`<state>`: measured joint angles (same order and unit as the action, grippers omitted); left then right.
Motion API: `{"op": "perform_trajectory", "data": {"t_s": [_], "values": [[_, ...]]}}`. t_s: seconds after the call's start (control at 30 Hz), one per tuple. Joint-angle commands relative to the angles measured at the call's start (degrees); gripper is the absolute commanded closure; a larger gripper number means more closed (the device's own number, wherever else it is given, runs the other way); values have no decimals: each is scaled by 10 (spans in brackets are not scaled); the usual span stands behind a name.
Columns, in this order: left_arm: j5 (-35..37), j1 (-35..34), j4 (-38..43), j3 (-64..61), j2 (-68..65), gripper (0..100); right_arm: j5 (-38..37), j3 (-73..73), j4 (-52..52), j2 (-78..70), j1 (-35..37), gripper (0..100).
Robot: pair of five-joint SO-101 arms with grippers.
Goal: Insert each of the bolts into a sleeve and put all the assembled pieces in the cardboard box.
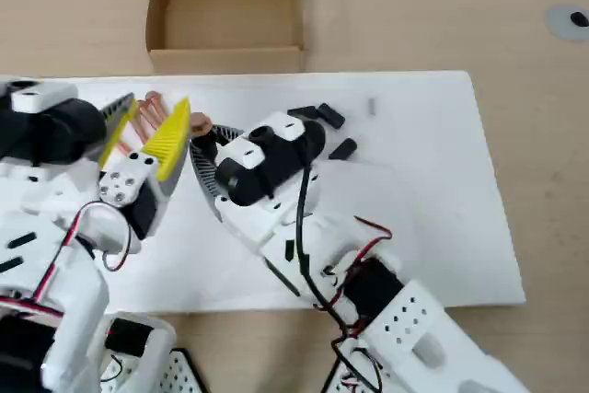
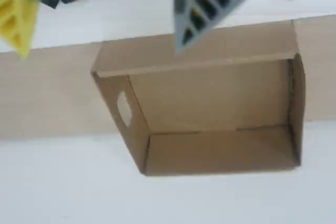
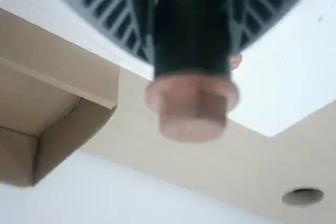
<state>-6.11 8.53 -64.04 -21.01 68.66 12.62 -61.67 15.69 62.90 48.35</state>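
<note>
My right gripper (image 1: 206,140) is shut on a black sleeve (image 3: 191,30) with a pink bolt (image 3: 192,106) pushed into it, the bolt head sticking out past the fingertips. It hangs over the white mat, close beside my left gripper (image 1: 147,124). The left gripper (image 2: 100,48) is open, with nothing between its yellow and grey fingers. Loose pink bolts (image 1: 147,109) lie under it on the mat. Loose black sleeves (image 1: 317,115) lie further right. The cardboard box (image 1: 225,48) stands open beyond the mat's far edge, with nothing visible inside.
The white mat (image 1: 414,190) covers the middle of the wooden table. One more black sleeve (image 1: 342,148) lies near the right arm's body. A round grommet (image 1: 569,20) sits in the table at the far right.
</note>
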Motion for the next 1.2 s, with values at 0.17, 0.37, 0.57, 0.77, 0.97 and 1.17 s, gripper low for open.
{"op": "perform_trajectory", "data": {"t_s": [0.17,0.37,0.57,0.77,0.97,1.17], "values": [[42,-120,-133,225,-105,805,-11,57,-23,-91,-75,989],[74,-304,-207,227,-266,805,-11,167,-25,-246,-118,989],[76,-356,-148,185,-415,805,-22,327,-25,-434,-149,989],[76,-353,-72,148,-517,805,-47,523,-25,-651,-188,989],[73,-353,-41,148,-575,805,-68,742,-25,-851,-215,989],[73,-353,22,149,-624,805,-84,987,-23,-1044,-239,989]]}}
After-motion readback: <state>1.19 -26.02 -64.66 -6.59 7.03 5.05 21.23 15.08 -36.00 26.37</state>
